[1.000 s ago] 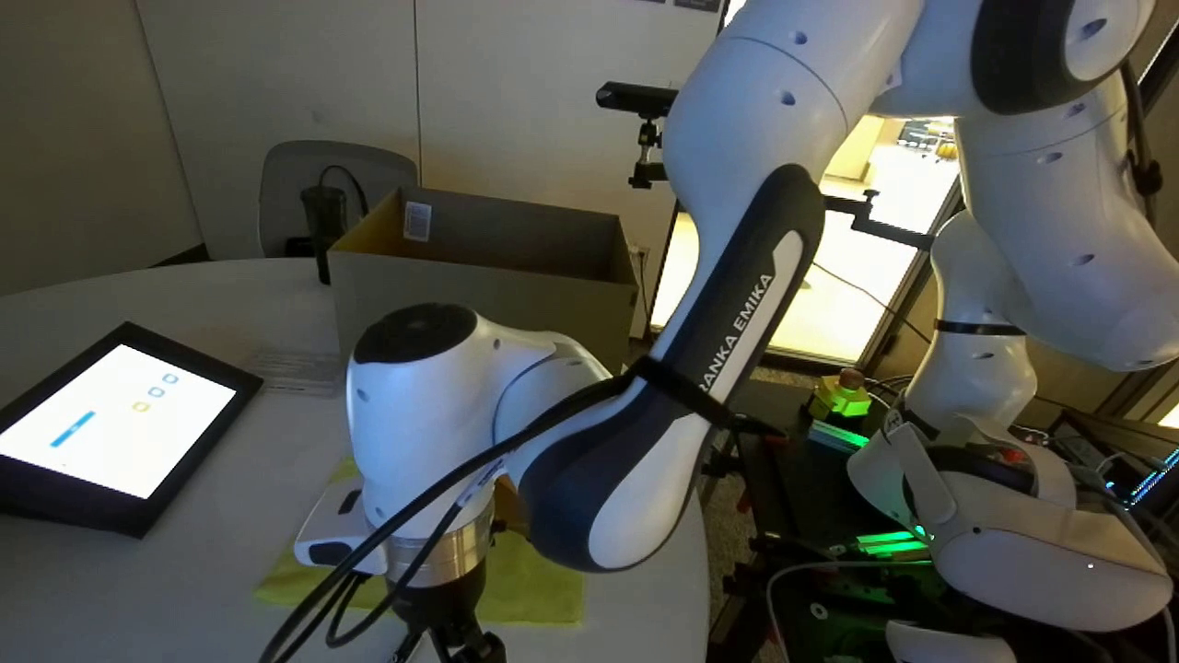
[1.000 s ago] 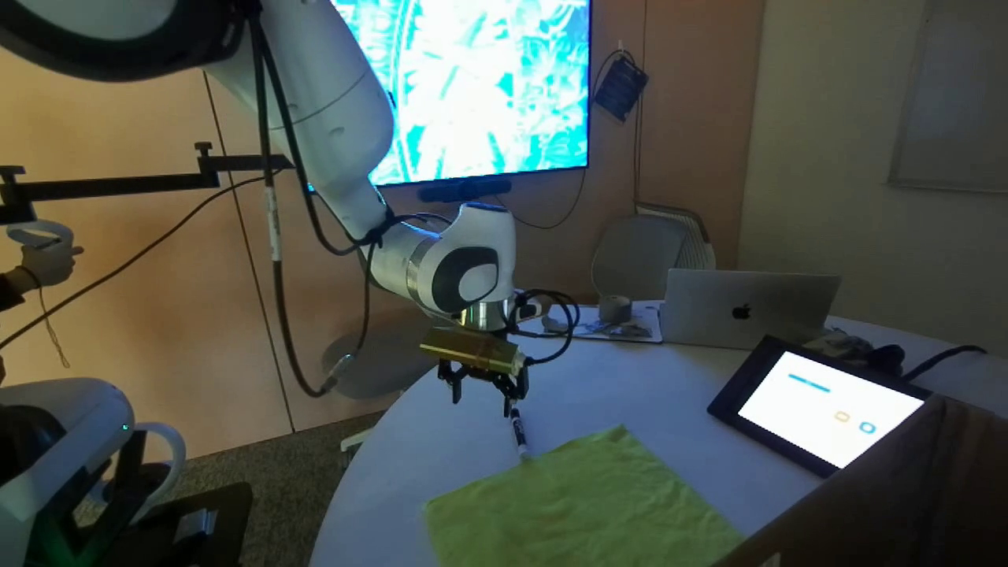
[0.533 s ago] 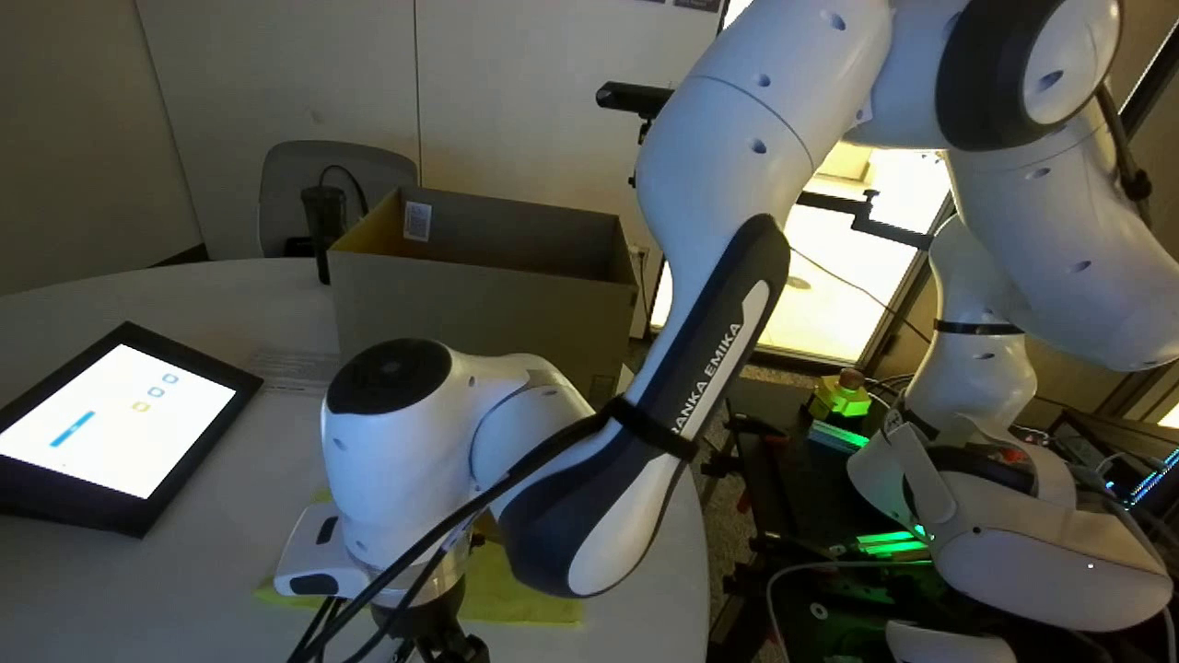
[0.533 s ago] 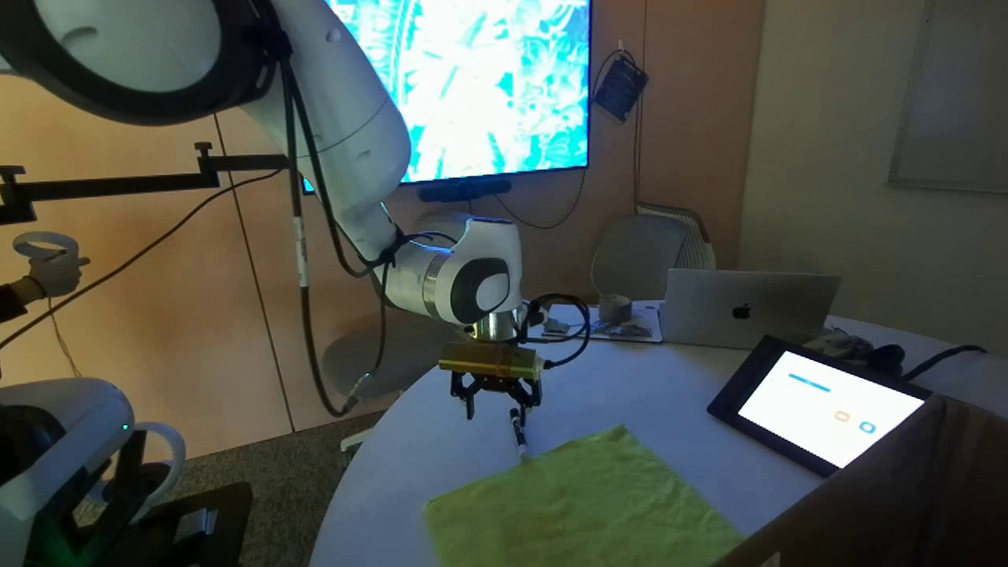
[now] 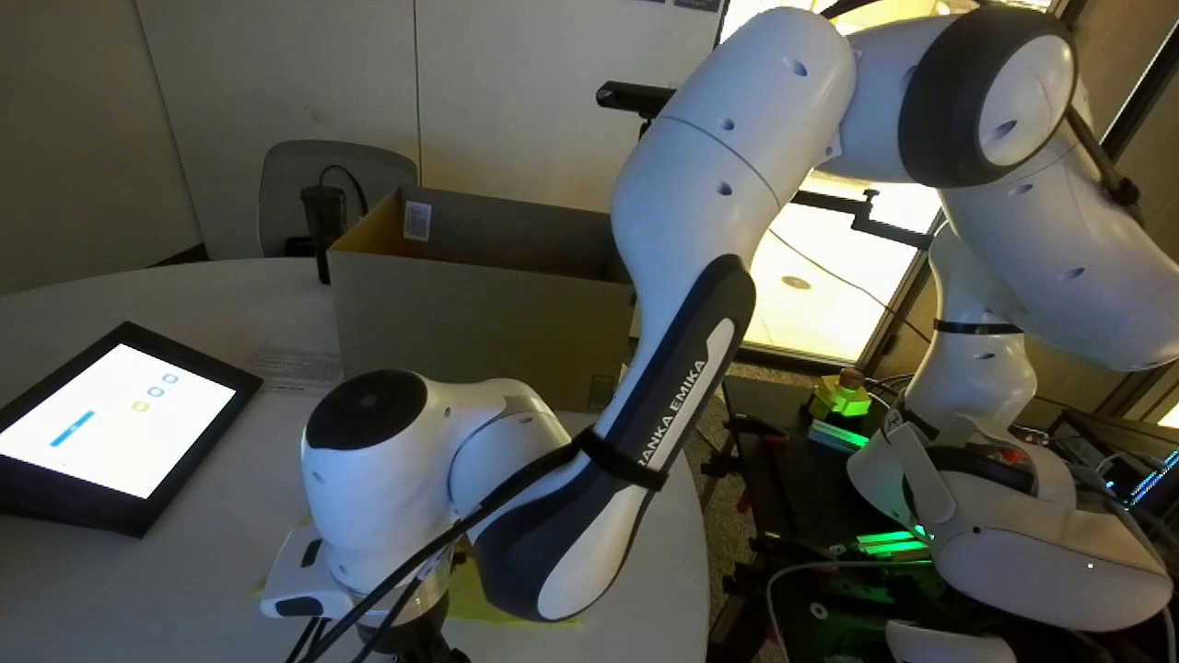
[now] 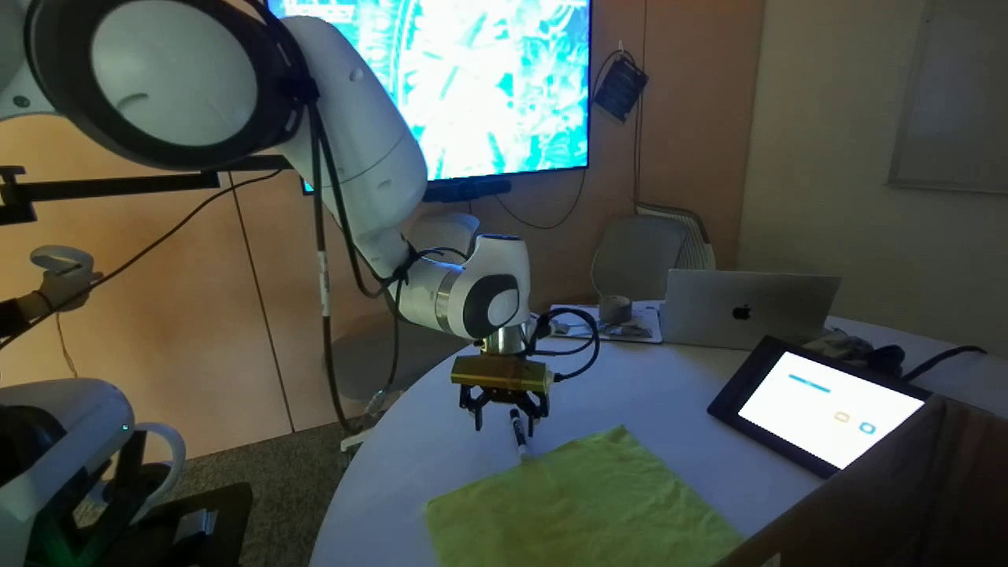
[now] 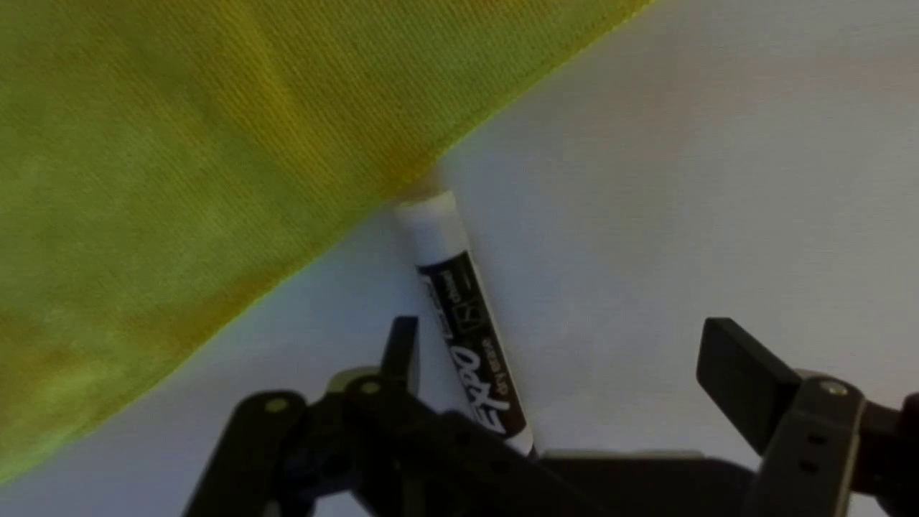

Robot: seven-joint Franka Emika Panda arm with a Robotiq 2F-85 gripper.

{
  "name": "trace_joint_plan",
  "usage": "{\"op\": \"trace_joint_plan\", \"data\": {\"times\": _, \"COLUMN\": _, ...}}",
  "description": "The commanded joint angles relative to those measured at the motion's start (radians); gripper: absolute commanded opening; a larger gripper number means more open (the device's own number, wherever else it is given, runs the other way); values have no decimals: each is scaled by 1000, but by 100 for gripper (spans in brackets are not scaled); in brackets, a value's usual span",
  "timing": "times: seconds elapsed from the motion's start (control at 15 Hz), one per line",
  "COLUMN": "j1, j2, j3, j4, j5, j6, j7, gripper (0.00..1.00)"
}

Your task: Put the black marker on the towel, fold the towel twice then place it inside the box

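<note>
Wrist view: gripper (image 7: 558, 341) spread wide, holding nothing, above marker (image 7: 470, 316), whose far end lies just beside towel (image 7: 215, 165) at left.

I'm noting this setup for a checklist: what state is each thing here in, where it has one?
Yellow-green towel: spread out unfolded, lightly wrinkled.
Black marker: lying on the table beside the towel; capped or not, cannot tell.
Claw: open, holding nothing.
Cardboard box: upright, open-topped; its floor is hidden.
Tablet: screen lit.
Laptop: lid open.
Wall screen: lit.
</note>
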Motion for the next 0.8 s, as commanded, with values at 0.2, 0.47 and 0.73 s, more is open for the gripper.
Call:
{"op": "trace_joint_plan", "data": {"times": 0.2, "j1": 5, "j2": 89, "j3": -15, "j4": 136, "j5": 2, "j6": -65, "j7": -4, "gripper": 100}}
{"op": "trace_joint_plan", "data": {"times": 0.47, "j1": 9, "j2": 122, "j3": -30, "j4": 183, "j5": -1, "j6": -62, "j7": 8, "gripper": 100}}
{"op": "trace_joint_plan", "data": {"times": 0.73, "j1": 6, "j2": 138, "j3": -28, "j4": 205, "j5": 8, "j6": -52, "j7": 19, "gripper": 100}}
